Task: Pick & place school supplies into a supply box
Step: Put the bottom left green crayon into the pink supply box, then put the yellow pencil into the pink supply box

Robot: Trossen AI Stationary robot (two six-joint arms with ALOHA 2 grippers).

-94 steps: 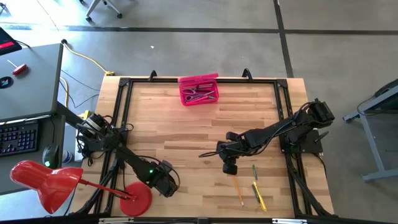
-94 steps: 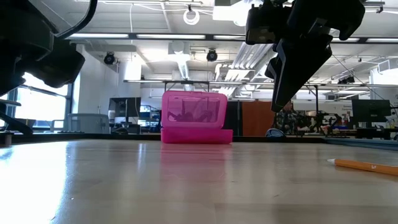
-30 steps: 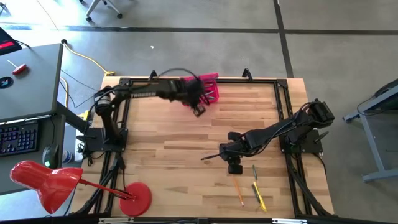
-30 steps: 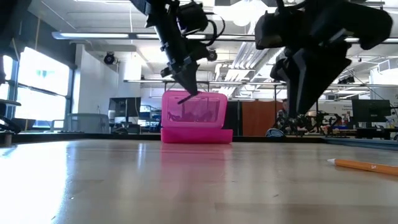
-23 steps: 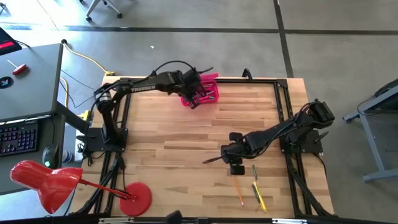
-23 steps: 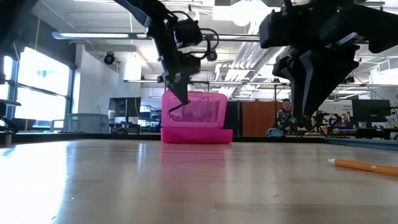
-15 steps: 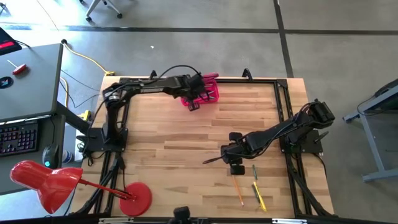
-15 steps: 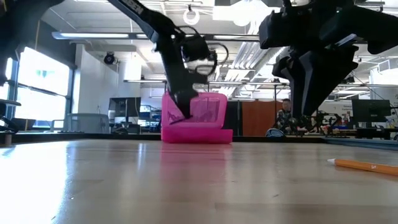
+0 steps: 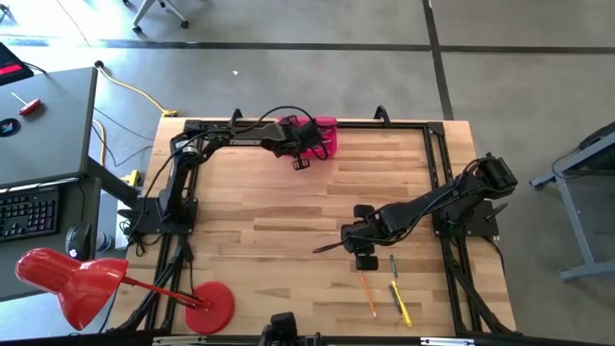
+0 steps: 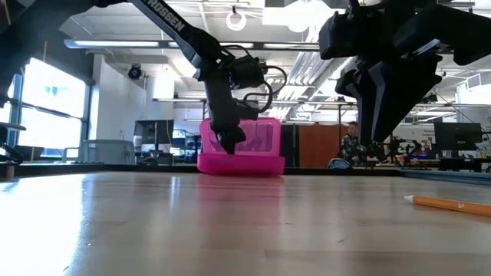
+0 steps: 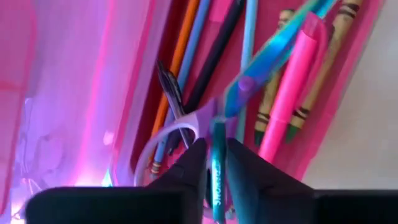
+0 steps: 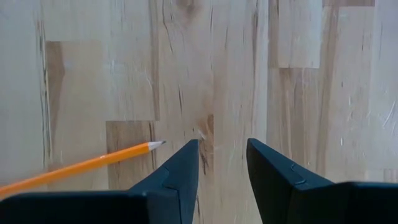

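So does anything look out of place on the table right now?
Three pencils lie loose on the wood by the right hand, not yet in the pink box. Nothing looks spilled or damaged.

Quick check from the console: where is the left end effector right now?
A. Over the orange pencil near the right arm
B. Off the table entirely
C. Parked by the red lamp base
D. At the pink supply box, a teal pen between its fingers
D: the high view puts the left end effector at the pink supply box, and its wrist view shows a teal pen between its fingers over the supplies inside.
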